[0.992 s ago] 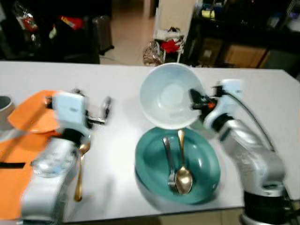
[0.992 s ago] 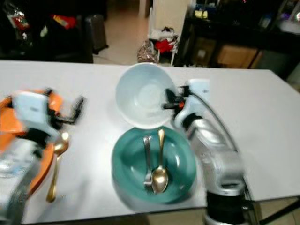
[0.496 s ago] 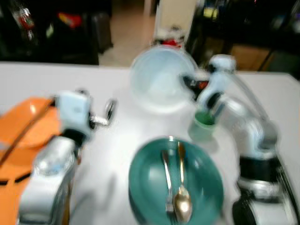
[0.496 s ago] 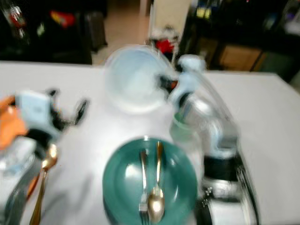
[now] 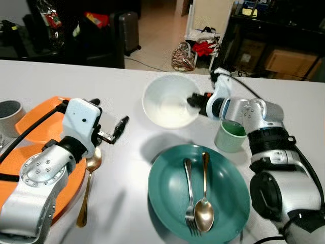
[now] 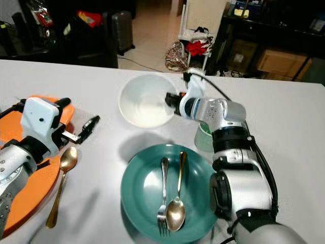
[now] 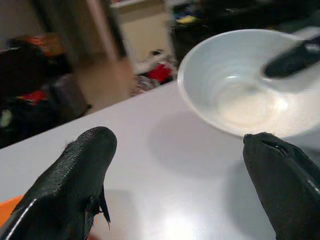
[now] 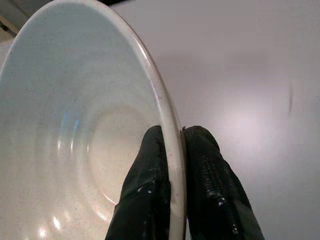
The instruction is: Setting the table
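Observation:
My right gripper (image 5: 194,101) is shut on the rim of a white bowl (image 5: 167,101), holding it just above the white table (image 5: 127,81) behind a teal plate (image 5: 223,188). One finger is inside the rim and one outside (image 8: 212,185). The plate holds a silver fork (image 5: 188,193) and a gold spoon (image 5: 204,201). A green cup (image 5: 229,135) stands under my right forearm. My left gripper (image 5: 118,129) is open over the table, left of the bowl. A second gold spoon (image 5: 89,188) lies beside an orange plate (image 5: 30,152) below my left arm.
A grey cup (image 5: 9,113) stands at the far left edge. Beyond the table's far edge are a suitcase (image 5: 127,30), bags on the floor (image 5: 185,53) and dark shelving (image 5: 274,30). Bare table lies to the right of the green cup.
My right gripper carried the bowl from over the teal plate back and lower, uncovering the green cup. The camera shifted too. My left arm has also moved and turned a little.

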Robot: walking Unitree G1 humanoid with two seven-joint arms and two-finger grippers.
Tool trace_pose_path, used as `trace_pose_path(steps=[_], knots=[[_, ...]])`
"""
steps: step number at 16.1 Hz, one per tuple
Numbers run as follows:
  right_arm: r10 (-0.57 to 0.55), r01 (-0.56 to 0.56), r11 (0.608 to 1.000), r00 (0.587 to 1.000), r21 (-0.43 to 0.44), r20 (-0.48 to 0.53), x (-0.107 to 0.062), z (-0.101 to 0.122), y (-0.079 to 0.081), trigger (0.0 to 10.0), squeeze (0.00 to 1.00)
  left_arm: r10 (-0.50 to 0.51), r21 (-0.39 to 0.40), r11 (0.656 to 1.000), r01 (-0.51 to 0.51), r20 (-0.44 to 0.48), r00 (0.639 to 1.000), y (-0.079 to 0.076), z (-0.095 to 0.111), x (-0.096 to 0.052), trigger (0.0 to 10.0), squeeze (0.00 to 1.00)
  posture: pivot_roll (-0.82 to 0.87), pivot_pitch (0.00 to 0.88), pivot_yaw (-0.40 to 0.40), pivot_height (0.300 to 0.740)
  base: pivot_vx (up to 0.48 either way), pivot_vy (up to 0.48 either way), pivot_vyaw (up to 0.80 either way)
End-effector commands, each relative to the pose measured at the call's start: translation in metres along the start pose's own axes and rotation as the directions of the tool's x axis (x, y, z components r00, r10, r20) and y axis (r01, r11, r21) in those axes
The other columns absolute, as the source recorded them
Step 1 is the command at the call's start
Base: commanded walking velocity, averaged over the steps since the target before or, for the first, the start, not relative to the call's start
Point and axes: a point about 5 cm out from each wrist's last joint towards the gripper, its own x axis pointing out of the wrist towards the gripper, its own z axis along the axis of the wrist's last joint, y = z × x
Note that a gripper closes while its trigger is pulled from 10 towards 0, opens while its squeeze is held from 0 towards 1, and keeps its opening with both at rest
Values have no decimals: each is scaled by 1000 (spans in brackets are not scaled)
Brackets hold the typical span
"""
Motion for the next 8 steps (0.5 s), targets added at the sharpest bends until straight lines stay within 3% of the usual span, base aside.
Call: trace_pose_path(steps=[1,2,4,5,8], knots=[[-13,14,1000,998,-23,61,-3,18,-1,10000,0,-61,12,998,61,1,998,0,5,0,10000,0,7,0,-31,740,0,0,0],[-24,26,999,998,-31,50,2,18,-1,10000,0,-129,29,991,130,-23,991,3,7,-3,10000,0,8,0,-23,740,0,0,0],[-23,24,1000,998,-13,51,4,19,1,10000,0,-167,30,985,168,-36,985,3,7,-6,10000,0,8,0,-19,740,0,0,0],[-19,18,999,999,36,34,8,15,2,10000,0,-220,20,975,221,-52,974,4,7,-8,10000,0,14,0,-13,740,0,0,0],[-34,35,999,999,30,-18,12,6,0,10000,0,-263,17,964,264,-53,963,4,10,-11,10000,0,18,0,-16,740,0,0,0]])
